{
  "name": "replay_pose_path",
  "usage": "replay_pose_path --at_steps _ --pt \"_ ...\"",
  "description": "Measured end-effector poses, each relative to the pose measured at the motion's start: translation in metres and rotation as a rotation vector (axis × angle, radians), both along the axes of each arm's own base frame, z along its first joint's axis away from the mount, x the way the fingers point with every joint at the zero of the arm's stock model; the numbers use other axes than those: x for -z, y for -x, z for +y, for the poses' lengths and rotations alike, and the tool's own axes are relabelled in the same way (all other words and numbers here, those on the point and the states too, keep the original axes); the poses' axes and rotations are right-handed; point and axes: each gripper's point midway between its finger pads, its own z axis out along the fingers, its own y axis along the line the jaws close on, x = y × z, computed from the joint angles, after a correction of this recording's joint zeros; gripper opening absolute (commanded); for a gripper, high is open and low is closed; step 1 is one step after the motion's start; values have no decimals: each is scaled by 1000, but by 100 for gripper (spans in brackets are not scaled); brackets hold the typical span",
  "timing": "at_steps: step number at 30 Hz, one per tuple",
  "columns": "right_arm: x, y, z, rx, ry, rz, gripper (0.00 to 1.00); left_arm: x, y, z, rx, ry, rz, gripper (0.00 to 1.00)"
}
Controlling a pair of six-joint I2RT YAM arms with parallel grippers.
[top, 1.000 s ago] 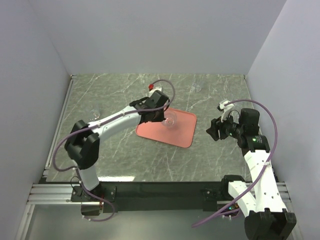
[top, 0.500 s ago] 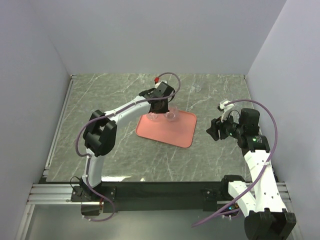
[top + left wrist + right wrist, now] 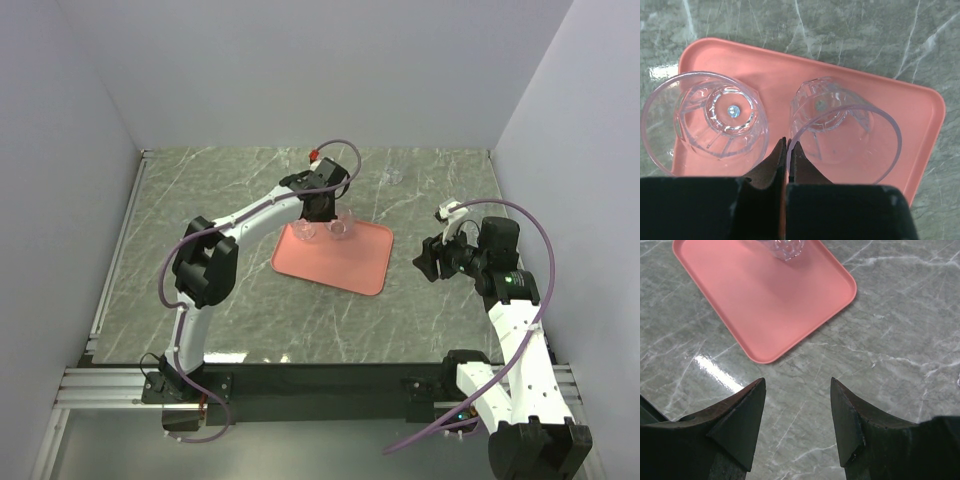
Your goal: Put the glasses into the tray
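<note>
A glass [image 3: 705,125] and a second glass [image 3: 842,132] stood side by side on the tray [image 3: 880,95], likely grouped to leave room for more. The left gripper [image 3: 786,150] hung over the gap between them, pinched together on the rim of one. The right gripper [image 3: 797,390] hovered spread wide beside the tray, seemingly waiting.

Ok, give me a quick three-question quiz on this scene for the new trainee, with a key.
1. True or false: the right fingers are gripping a glass.
2. In the left wrist view, how many glasses stand in the tray? A one, B two, C four.
3. Fill in: the left fingers are ____ (open or shut).
Key: 1 false, they are open and empty. 2 B. 3 shut.
</note>
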Motion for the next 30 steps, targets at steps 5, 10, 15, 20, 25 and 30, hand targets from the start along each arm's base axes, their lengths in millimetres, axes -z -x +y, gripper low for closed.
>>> replay_pose_path --at_steps 5,10,15,20,25,30 --pt "0 0 0 0 0 0 62 -2 -4 2 -2 -7 -10 12" --pt "0 0 0 1 0 0 62 -4 -6 1 2 -6 -15 21" --pt "0 0 -1 3 0 0 62 -4 -7 1 6 -5 -20 25" --pt "0 -1 -2 9 1 0 62 -8 -9 -1 10 5 -32 33" --pt "0 -1 -4 15 1 0 62 -31 -6 -3 34 44 -65 37" --pt "0 -2 -6 26 3 0 62 -83 5 1 67 119 -149 45"
